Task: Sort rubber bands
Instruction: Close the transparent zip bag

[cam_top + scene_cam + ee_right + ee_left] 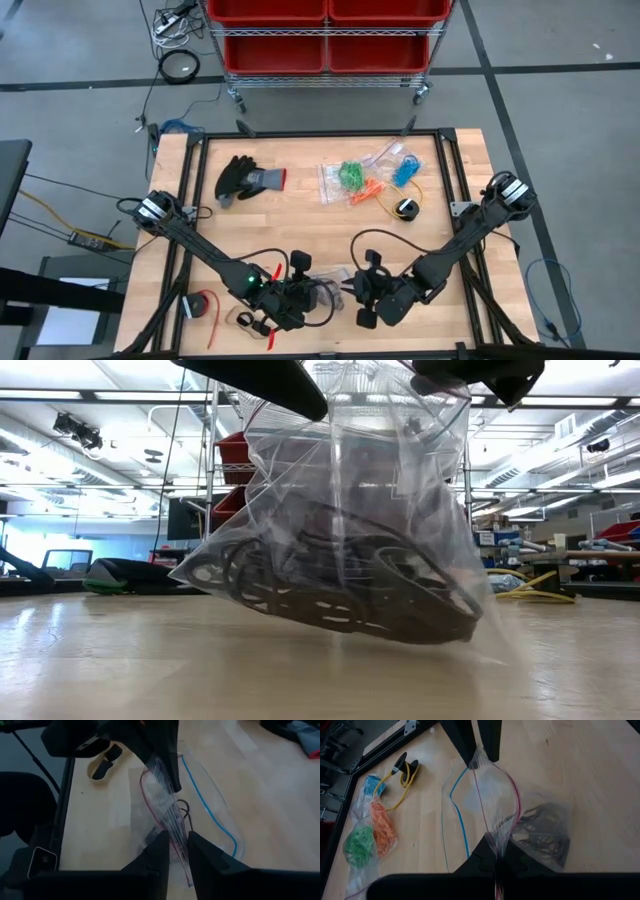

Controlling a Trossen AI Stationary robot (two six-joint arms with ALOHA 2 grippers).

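A clear zip bag (340, 530) holding black rubber bands (542, 832) hangs between my two grippers over the table's near middle. My left gripper (497, 862) is shut and my right gripper (175, 851) is closing on the bag's mouth, at opposite ends, and they face each other. The mouth's blue-lined edge (220, 820) sags open. At the far middle lie clear bags of green rubber bands (350, 176), orange rubber bands (368, 190) and blue rubber bands (405, 170). My left gripper pinches the bag's pink-lined mouth edge (497, 840) between its two fingers, which slant downward. The plastic gathers into pleats at the fingers. The bag hangs below with the black bands in its bottom. My right gripper is closing on the same pink-lined edge at its other end (172, 834) with its two fingers, also slanting down. The plastic runs in taut pleats from here toward the left gripper's fingers (167, 765). The bag hangs tilted below.
A black glove (245, 178) lies at the far left. A yellow cable with a black end piece (405, 208) lies near the sorted bags. A red roll (202, 305) sits at the near left corner. Red bins on a rack (325, 35) stand beyond the far edge.
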